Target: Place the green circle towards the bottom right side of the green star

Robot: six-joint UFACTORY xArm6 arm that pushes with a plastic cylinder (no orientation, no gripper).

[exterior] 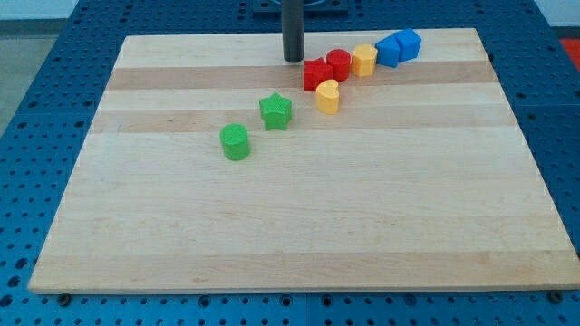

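Observation:
The green circle [235,142] lies on the wooden board [299,226], left of centre. The green star [275,111] sits just up and to the right of it, a small gap between them. My tip [294,60] stands near the view's top, above and slightly right of the green star, just left of the red blocks. It touches no block.
A row of blocks runs toward the view's top right: a red block [315,74], a red cylinder [338,64], a yellow block [363,60], two blue blocks [389,49] [408,43]. A yellow heart-like block [327,95] lies right of the green star.

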